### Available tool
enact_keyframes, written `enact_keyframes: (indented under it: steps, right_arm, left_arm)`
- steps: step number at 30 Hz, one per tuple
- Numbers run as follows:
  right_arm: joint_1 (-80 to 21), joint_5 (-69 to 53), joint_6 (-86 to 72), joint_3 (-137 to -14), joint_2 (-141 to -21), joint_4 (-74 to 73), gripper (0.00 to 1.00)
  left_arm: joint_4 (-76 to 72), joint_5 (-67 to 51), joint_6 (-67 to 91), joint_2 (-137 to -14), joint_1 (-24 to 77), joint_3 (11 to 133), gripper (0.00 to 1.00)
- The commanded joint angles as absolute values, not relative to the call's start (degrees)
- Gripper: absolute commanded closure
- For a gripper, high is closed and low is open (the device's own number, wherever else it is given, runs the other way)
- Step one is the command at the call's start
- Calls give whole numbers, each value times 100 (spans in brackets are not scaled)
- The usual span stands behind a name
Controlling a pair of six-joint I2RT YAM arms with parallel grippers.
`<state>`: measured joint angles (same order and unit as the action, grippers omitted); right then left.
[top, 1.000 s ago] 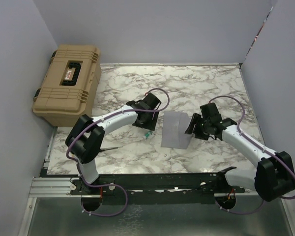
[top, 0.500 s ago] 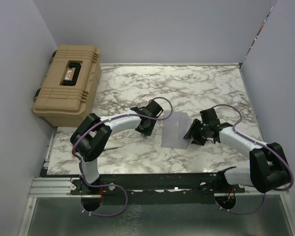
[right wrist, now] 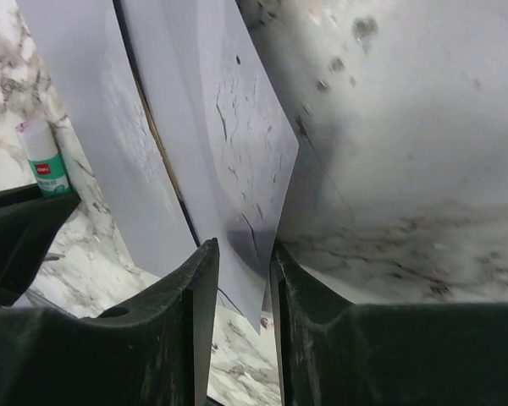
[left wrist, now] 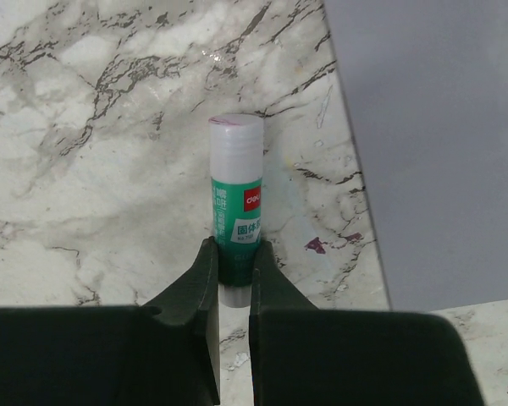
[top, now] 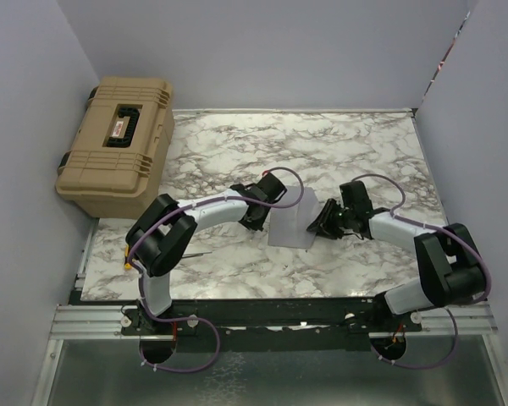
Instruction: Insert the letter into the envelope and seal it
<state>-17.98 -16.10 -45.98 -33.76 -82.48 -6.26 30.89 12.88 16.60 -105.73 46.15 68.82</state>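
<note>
The grey-lilac envelope (top: 288, 225) lies on the marble table between my two grippers. My left gripper (top: 256, 219) is just left of it. In the left wrist view this gripper (left wrist: 234, 250) is shut on the lower end of a green glue stick (left wrist: 235, 182) with a white cap. The envelope's edge (left wrist: 432, 127) lies to the right of the stick. My right gripper (right wrist: 241, 254) is at the envelope's right side, its jaws a little apart with the raised triangular flap (right wrist: 237, 169) between them. The letter shows only as a thin tan edge (right wrist: 155, 135) between the grey layers.
A tan hard case (top: 118, 144) stands at the table's back left. A thin dark object (top: 195, 254) lies near the front left edge. Grey walls close in the table on three sides. The glue stick (right wrist: 44, 162) and the left fingers (right wrist: 21, 224) show in the right wrist view.
The right arm has drawn in toward the envelope. The left jaws have closed on the glue stick. The right jaws have narrowed round the flap. The envelope has shifted slightly left.
</note>
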Motion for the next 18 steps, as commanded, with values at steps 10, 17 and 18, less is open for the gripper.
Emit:
enact_keyframes:
  steps: [10,17,18]
  right_arm:
    - [-1782,-683,-4167,-4350,-7473,-2095,37]
    - [-1776,-2330,-3436,-4602,-6588,-1903,28]
    - [-1782,-2731,-3446,-4670,-6562,-1813,28]
  left_arm:
    - [2928,798,1236,-10011,4522,7312,100]
    - [2600,-877,394,-9231,4430,7391,100]
    - [2549,-1123,259,-9133,4434,7429,100]
